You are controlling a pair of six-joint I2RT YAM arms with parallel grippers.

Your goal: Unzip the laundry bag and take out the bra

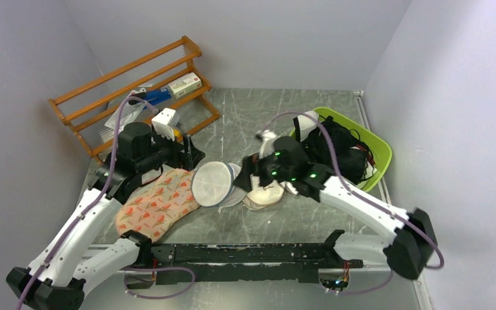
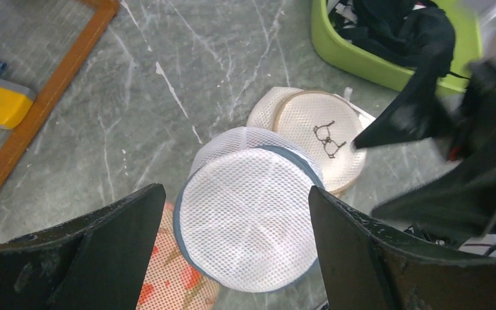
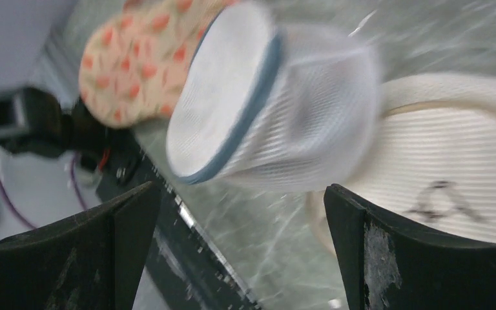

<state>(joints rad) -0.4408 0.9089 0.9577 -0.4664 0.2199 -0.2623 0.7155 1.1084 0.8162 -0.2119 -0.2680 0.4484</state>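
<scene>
On the table [image 1: 284, 123], near the middle, the laundry bag [image 1: 158, 205] lies flat and looks zipped, no bra in sight, while the left gripper [image 2: 236, 190] and right gripper [image 3: 240, 188] hang open holding nothing, so I think one must first find and pinch its zip.

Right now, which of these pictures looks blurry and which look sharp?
Right wrist view: smeared throughout, the round white mesh bag with blue trim and the round beige disc streaked. Left wrist view: mesh bag crisp, only the right arm blurred. Top external view: sharp except for the right arm, evenly lit.
</scene>
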